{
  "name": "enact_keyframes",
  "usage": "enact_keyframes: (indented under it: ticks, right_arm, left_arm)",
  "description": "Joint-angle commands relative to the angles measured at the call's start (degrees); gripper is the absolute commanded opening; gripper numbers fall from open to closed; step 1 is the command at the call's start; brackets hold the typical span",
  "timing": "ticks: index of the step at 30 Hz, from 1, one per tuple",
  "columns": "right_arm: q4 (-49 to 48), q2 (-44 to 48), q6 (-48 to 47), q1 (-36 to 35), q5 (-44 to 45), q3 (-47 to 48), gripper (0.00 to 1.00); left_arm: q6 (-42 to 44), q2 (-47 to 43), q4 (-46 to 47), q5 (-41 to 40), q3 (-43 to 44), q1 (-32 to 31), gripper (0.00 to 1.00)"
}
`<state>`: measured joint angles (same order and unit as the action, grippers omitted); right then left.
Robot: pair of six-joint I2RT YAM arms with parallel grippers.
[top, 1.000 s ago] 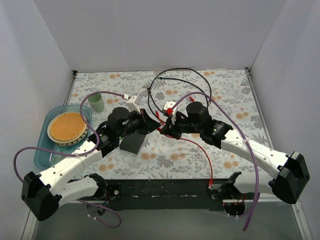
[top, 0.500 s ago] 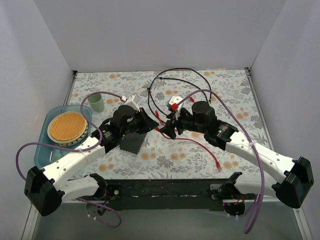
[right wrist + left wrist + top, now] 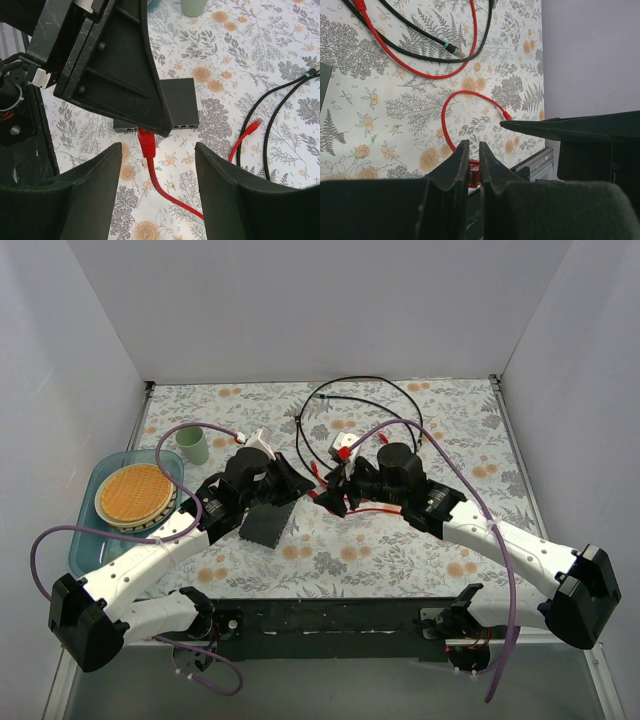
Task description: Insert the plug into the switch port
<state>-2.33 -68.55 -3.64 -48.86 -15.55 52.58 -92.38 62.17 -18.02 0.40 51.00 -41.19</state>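
The two claws meet near the middle of the bench. The left claw and the right claw stand tip to tip, and a small red plug shows between them. Its red cable runs under the right arm. The black switch lies flat just beside the left claw. Farther back a black cable makes a loop. At the left, a green cup stands near a blue tray carrying a round plate.

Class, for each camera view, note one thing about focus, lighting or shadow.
Top external view: even, soft light, no glare. Left wrist view: fingers of the left hand are dark and soft; the floral-print tablecloth is crisp. Right wrist view: the red plastic plug is sharp; fingers of the right hand are underlit.
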Motion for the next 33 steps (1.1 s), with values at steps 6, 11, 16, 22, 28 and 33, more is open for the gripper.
enact_keyframes:
  ticks: [6,11,16,22,28,33]
  right_arm:
    - [-5.7,-3.2,1.2,-0.4,-2.1,-0.5,0.61]
    - [-6.2,-3.8,1.3,-0.4,-1.6,-1.2,0.55]
    - [-6.6,-4.4,1.4,-0.4,-1.3,-1.3,0.45]
    - [-6.8,-4.8,1.6,-0.4,-1.2,-1.5,0.15]
    - [-7.3,-4.6,1.9,-0.4,-1.1,-1.9,0.01]
    - [-5.8,-4.8,1.4,-0.4,-0.4,-2.0,0.01]
  left_arm:
    - [-0.9,-1.3,-0.3,-0.5,2.3,-0.2,0.00]
    - [-1.0,-1.6,-0.3,-0.5,2.3,-0.3,0.00]
    - [-1.1,-2.4,-0.3,-0.5,2.1,-0.3,0.00]
    - [-1.4,-2.9,-0.2,-0.5,1.8,-0.3,0.00]
    - [0.1,-2.3,0.3,1.3,1.7,-0.3,0.03]
    - [3.2,-0.6,-10.2,-10.7,5.9,-0.1,0.85]
